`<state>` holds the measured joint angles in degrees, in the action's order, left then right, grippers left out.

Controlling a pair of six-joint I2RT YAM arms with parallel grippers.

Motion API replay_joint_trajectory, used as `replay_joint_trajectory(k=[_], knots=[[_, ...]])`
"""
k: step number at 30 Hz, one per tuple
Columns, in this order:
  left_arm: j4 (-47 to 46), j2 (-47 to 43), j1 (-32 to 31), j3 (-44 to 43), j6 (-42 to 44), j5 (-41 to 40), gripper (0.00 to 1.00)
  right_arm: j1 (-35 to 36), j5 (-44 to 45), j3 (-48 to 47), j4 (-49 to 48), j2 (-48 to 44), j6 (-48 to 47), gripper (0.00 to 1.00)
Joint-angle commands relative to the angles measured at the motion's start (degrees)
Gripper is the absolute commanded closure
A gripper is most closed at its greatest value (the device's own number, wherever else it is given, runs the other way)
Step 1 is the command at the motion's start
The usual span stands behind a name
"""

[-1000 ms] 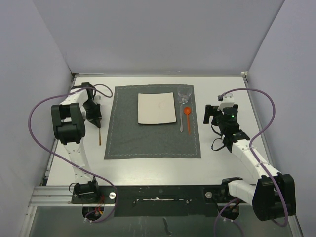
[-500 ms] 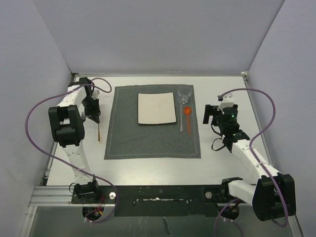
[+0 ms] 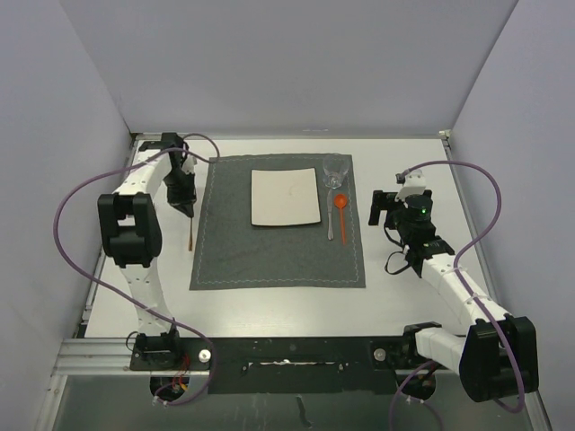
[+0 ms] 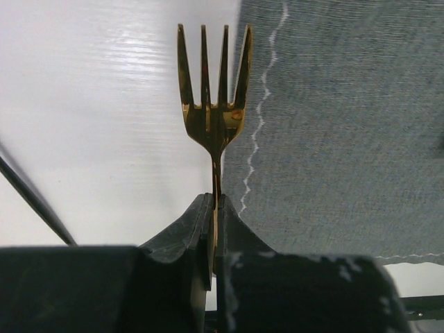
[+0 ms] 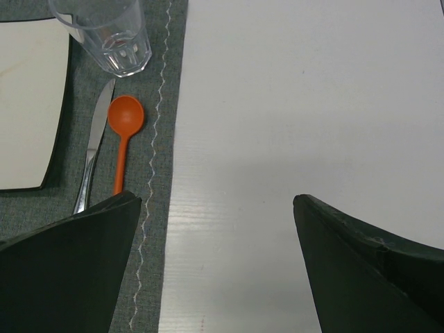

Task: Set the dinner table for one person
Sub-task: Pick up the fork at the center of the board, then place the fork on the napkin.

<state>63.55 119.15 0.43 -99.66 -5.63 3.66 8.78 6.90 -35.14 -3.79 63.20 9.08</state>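
Where the dinner table point(image 3: 413, 162) spreads white and wide beneath both arms, a dark grey stitched placemat point(image 3: 269, 256) lies on its middle, carrying a white square plate point(image 3: 285, 197) toward its far edge. To the right of the plate a clear glass point(image 5: 104, 31) stands at the mat's far right corner; nearer than it, a silver knife point(image 5: 94, 156) and an orange spoon point(image 5: 123, 132) lie side by side, the spoon just inside the stitched border. The left gripper point(image 4: 214, 236) is clamped on the neck of a gold fork point(image 4: 214, 118) at the mat's left edge, the tines straddling that edge, partly over cloth and partly over bare tabletop; whether the fork touches the surface cannot be told. The right gripper point(image 5: 216, 201) hangs over bare table just right of the mat, its jaws spread wide and holding nothing.
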Motion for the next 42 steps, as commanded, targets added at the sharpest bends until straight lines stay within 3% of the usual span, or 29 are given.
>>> replay_joint_trajectory(k=[1,20,42], knots=[[1.54,-4.24,-1.96,-4.49,-1.71,-0.65,1.0,0.5,0.0,-2.42,-2.11,-2.4,0.11,0.02],[2.06,0.67,-8.6,-8.98,-8.34,-2.56,1.0,0.49,0.05,-2.51,0.95,-4.46,-0.67,0.02],[2.9,9.78,-12.74,-16.08,-10.08,-1.81,1.0,0.47,0.4,-2.17,2.04,-5.15,-0.73,0.02]])
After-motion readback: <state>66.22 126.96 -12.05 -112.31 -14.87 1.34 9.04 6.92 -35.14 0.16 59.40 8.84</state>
